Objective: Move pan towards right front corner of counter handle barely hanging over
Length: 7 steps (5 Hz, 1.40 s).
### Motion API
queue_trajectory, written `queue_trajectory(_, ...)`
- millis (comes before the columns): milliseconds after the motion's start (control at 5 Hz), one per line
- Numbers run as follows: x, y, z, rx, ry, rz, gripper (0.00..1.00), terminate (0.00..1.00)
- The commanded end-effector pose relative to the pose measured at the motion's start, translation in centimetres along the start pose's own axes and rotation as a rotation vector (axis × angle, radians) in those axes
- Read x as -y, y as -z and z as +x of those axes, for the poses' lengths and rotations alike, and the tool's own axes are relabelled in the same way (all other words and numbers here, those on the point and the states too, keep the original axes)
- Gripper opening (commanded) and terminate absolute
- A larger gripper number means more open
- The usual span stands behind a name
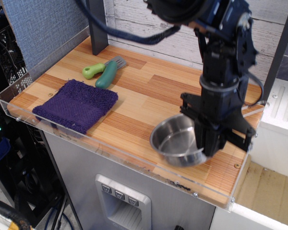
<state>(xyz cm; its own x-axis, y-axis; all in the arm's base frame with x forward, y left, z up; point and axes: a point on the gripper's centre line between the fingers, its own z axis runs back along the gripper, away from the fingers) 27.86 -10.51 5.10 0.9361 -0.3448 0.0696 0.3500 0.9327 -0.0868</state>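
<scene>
The pan (175, 140), a small shiny steel saucepan, is near the right front part of the counter (149, 103), tilted slightly and seemingly just above or on the wood. My gripper (209, 141) is at the pan's right side, fingers closed on its rim or handle base. The black arm comes down from the upper right and covers the pan's right edge. The wire handle's end shows to the right of the gripper.
A folded purple towel (76, 105) lies at the left front. A green-handled utensil (103, 72) lies at the back left. A clear acrylic rim (134, 160) edges the counter's front. A dark post (97, 26) stands at the back left.
</scene>
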Motion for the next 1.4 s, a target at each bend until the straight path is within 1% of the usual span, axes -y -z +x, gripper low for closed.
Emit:
queue_trajectory(0,-2.2,-1.7,1.6,0.032,-0.025,-0.009,0.0,0.0)
queue_trajectory(200,-1.1,-1.2,0.6,0.001,-0.004,-0.023,0.0,0.0)
queue_trajectory(400,-0.5,-0.2,-0.5,-0.033,0.0,-0.051,0.0,0.0)
queue_trajectory(600,-0.7,1.2,-1.3,-0.087,-0.001,-0.073,1.0,0.0)
queue_trajectory(800,-1.1,0.9,-1.4,-0.088,-0.008,-0.106,1.0,0.0)
queue_trajectory(1000,-1.4,-1.7,-1.3,-0.014,0.003,-0.143,1.0,0.0)
queue_trajectory(1200,-2.0,-6.8,-1.5,0.114,0.008,-0.141,1.0,0.0)
